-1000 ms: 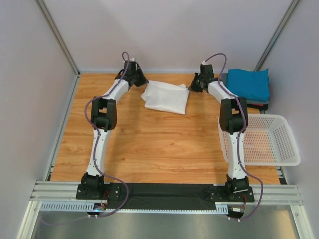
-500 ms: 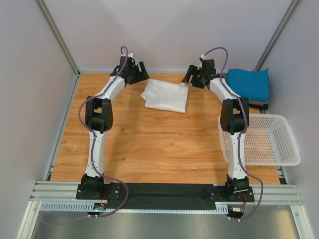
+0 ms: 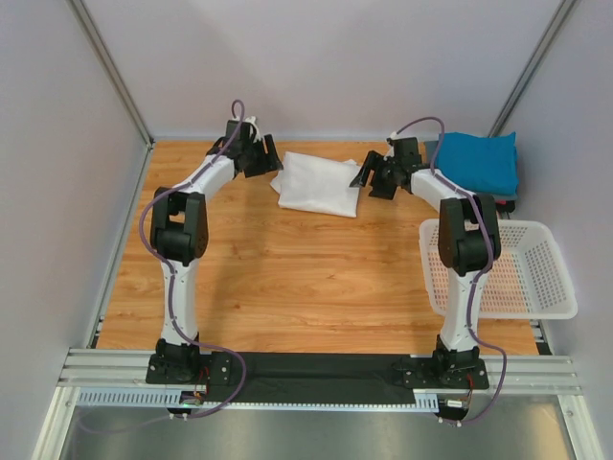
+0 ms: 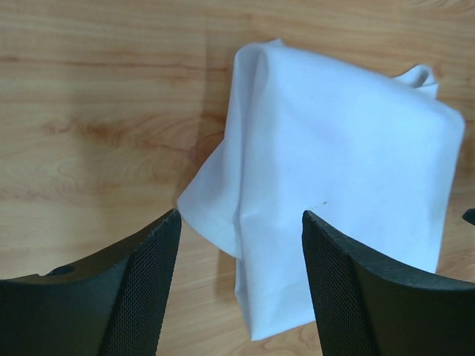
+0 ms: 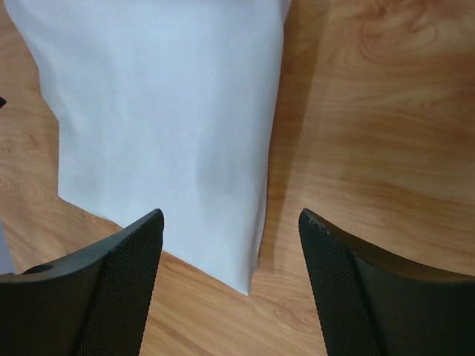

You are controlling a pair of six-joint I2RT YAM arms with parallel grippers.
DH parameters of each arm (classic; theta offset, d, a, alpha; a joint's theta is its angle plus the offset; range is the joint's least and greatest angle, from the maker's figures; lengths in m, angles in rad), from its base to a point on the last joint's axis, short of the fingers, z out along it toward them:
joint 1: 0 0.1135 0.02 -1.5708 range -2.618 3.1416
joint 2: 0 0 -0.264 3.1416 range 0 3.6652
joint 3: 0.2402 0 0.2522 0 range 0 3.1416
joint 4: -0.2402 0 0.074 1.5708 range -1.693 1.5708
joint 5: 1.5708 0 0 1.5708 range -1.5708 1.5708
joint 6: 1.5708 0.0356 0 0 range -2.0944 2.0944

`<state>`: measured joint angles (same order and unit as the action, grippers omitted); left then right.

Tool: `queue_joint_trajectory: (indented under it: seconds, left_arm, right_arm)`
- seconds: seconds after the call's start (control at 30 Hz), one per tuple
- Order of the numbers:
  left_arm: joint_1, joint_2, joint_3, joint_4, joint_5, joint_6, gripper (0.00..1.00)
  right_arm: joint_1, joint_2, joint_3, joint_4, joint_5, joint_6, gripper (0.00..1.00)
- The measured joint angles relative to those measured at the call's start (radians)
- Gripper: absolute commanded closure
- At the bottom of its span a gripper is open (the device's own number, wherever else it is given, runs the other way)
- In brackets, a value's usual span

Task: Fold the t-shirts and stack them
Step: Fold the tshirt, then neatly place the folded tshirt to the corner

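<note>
The left gripper point(image 4: 240, 222) has its jaws spread, and nothing lies between the two black fingers point(image 4: 141, 289); below them is the left edge of the white shirt point(image 4: 334, 163), where a loose flap sticks out toward the wood. From the wrist view the fingers look to be held off the cloth, though how high above it is hard to judge. The right gripper point(image 5: 230, 216) is likewise spread and empty, and it sits over the right edge of the same shirt, whose straight fold line runs up between the fingers. In the top view the two grippers flank the white shirt, one at each side. The shirt lies folded into a rough rectangle at the far middle of the table point(image 3: 287, 278), flat on the wood and slightly skewed. At the far right corner, well apart from it, sits a folded teal shirt point(image 3: 479, 161), stacked on what seems to be a dark one point(image 3: 505, 199), of which only a thin edge shows. Nearer, a white mesh basket point(image 3: 560, 287) hangs over the table's right edge, just beside the right arm's elbow.
</note>
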<state>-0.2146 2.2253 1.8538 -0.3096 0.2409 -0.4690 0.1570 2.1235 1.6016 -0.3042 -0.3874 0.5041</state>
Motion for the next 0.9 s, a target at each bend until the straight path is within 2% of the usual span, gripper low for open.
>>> queue_joint_trajectory:
  seconds: [0.6,0.9]
  left_arm:
    - [0.001,0.130,-0.011,0.073,0.110,-0.039,0.26]
    - [-0.016,0.130,-0.037,0.110,0.169,-0.099,0.28]
  right_arm:
    - [0.019,0.070,-0.034,0.074,-0.016,0.084,0.27]
    - [0.032,0.082,-0.035,0.121,-0.014,0.137,0.27]
